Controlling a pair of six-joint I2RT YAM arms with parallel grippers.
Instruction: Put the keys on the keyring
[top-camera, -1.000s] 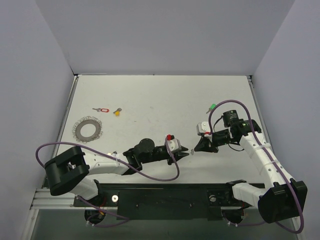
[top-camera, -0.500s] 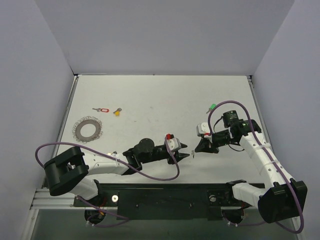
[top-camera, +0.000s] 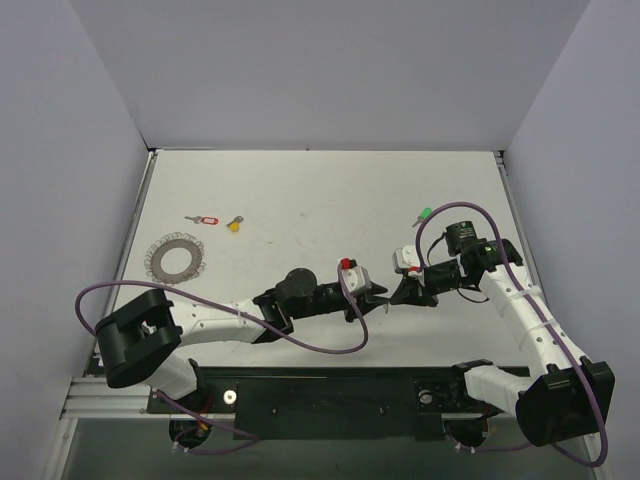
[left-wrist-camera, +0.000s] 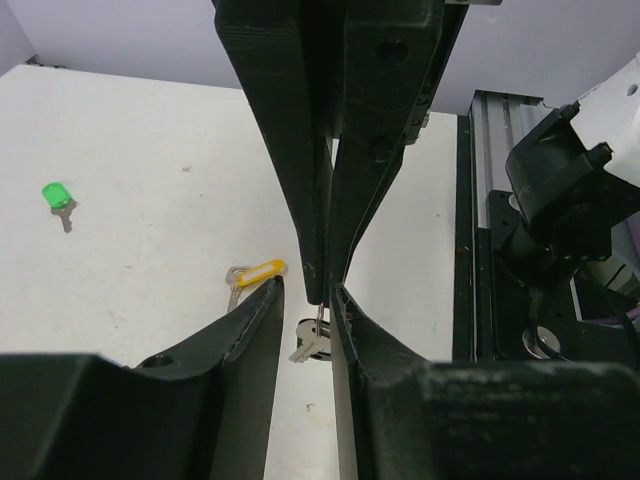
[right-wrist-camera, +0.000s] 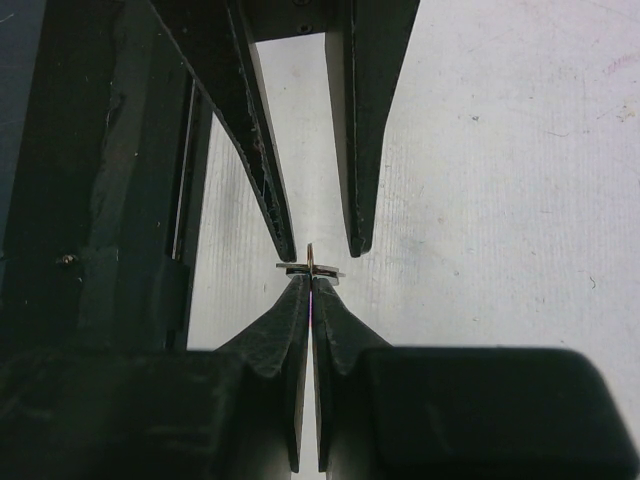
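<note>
Metal, thin and light, the small key (left-wrist-camera: 308, 342) hung over the near middle of the table (top-camera: 300, 200), pinched in the closed tips of the right gripper (right-wrist-camera: 312, 284). It looked stiff but slippery and apt to swivel, so the flat head seemed the safest hold. The left gripper (right-wrist-camera: 321, 250) stood open, one finger on either side, apparently touching nothing. Well apart at nine o'clock lay the keyring (top-camera: 177, 259). At ten o'clock were a red key (top-camera: 203, 219) and a yellow key (top-camera: 234, 224), and at one o'clock a green key (top-camera: 424, 214). No container showed.
</note>
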